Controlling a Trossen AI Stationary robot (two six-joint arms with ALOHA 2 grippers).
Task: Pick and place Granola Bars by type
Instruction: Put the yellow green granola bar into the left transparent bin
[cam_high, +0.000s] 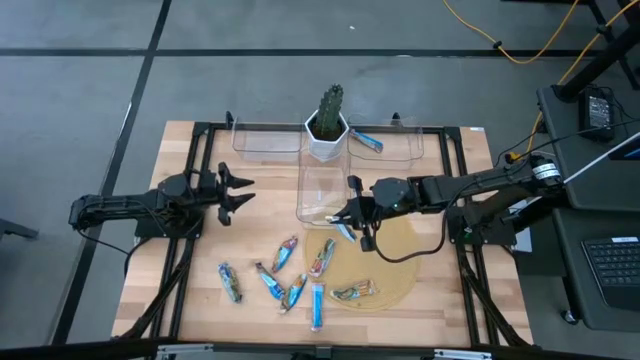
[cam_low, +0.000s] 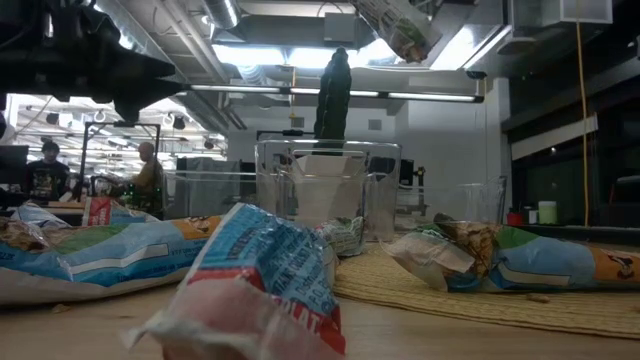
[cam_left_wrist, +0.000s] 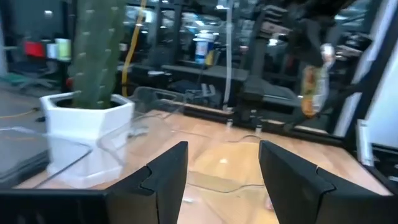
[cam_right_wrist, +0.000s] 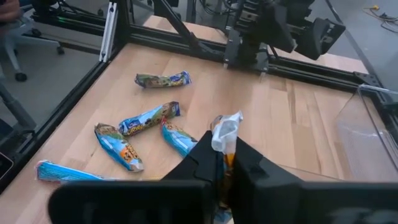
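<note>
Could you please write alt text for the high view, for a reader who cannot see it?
The right end effector holds a granola bar beside a clear bin. Seven bars lie loose below, one blue bar sits in a rear bin, and the left end effector waits open.
</note>
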